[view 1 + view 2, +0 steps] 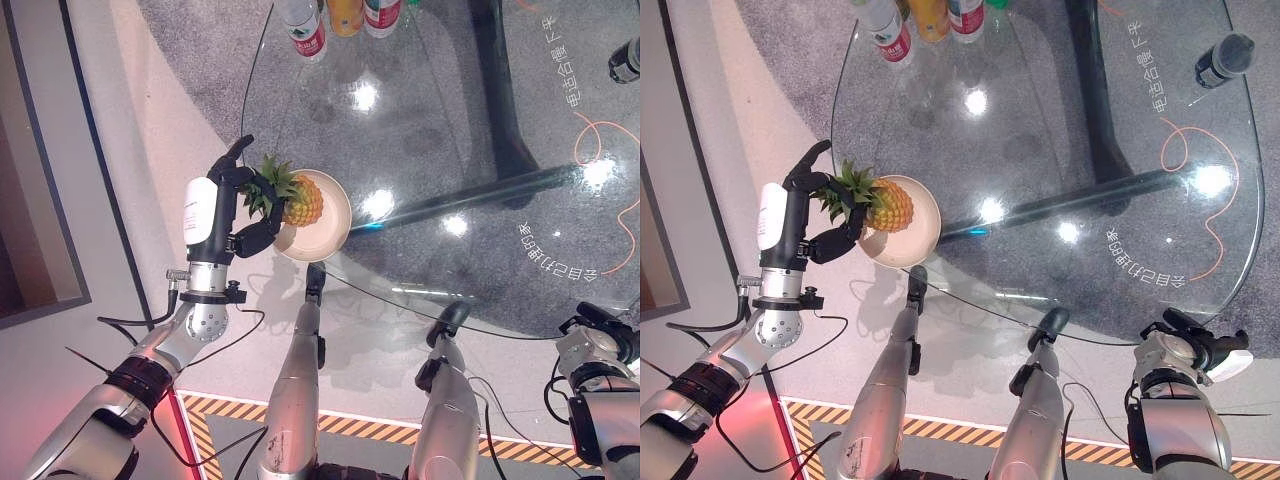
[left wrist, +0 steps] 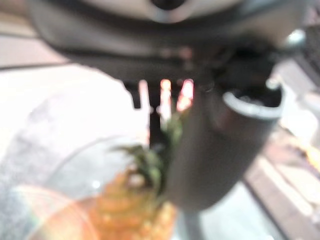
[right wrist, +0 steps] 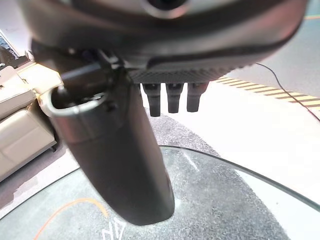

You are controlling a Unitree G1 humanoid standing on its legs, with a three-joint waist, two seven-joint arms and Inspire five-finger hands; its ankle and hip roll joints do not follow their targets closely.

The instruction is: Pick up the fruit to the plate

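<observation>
Left hand (image 1: 232, 205): left eye view; nearest the camera at the table's near edge, fingers and thumb curled about the leafy crown of the pineapple (image 1: 303, 200).
Pineapple: yellow body lies on the cream plate (image 1: 335, 225); green crown overhangs the plate's rim on the robot's left, inside the hand's grasp.
Long axis: roughly level and across the view, crown toward the robot's left, base toward the plate's middle.
Plate: rests on the round glass table (image 1: 450, 130) close to its near edge.
Bottles (image 1: 345, 18): stand in a group at the table's far edge, well apart from the plate.
Right hand (image 1: 1200, 345): right eye view; hangs off the table's near right edge, away from the fruit; finger posture cannot be told here.
Dark cylinder (image 1: 1223, 58): right eye view; lies at the table's far right, apart from the task.
Left wrist view: thumb (image 2: 220, 145) stands beside the crown, with the blurred orange body past it.
Right wrist view: fingers (image 3: 172, 95) hang straight over the glass and hold nothing.
Progress: judged late; fruit appears already set on the plate.
Remaining: releasing the crown and drawing the hand clear.
</observation>
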